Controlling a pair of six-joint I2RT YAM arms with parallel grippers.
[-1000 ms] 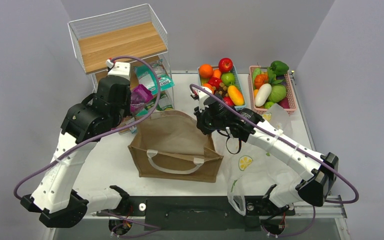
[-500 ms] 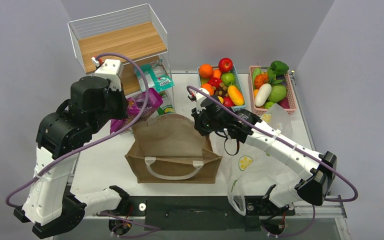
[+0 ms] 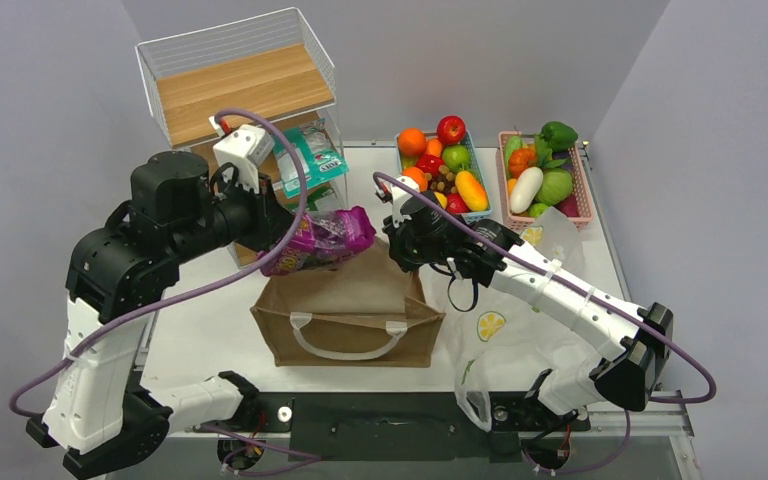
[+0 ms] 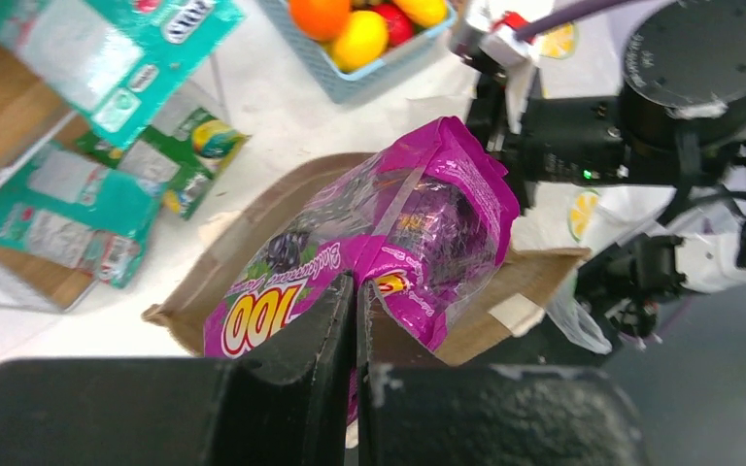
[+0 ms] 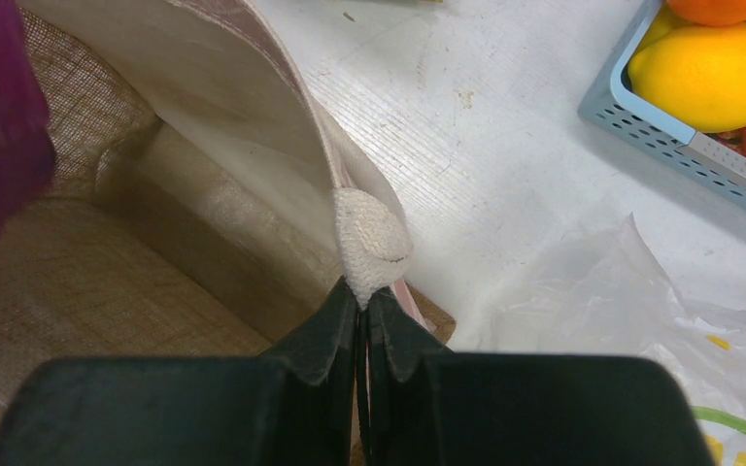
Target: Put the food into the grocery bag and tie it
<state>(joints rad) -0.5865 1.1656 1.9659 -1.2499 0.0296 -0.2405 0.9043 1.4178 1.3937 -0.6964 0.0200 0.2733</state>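
Observation:
My left gripper [image 3: 285,235] is shut on a shiny purple snack packet [image 3: 325,238] and holds it in the air over the far rim of an open brown burlap tote [image 3: 345,300]. In the left wrist view the packet [image 4: 418,223] hangs past my closed fingers [image 4: 330,320]. My right gripper [image 3: 408,240] is shut on the tote's far right rim, pinching the white handle patch [image 5: 371,243]. The grocery bag [image 3: 505,340], translucent with lemon prints, lies crumpled on the table to the right of the tote, under my right arm.
A wire shelf rack [image 3: 240,85] stands back left with teal packets [image 4: 107,58] and a green packet [image 4: 189,155] by it. A blue basket [image 5: 680,146] of toy fruits [image 3: 440,160] and a pink basket [image 3: 586,195] of vegetables stand at the back.
My left arm has carried the purple packet from the shelf rightward to above the tote's mouth. The right gripper has stayed on the tote's rim.

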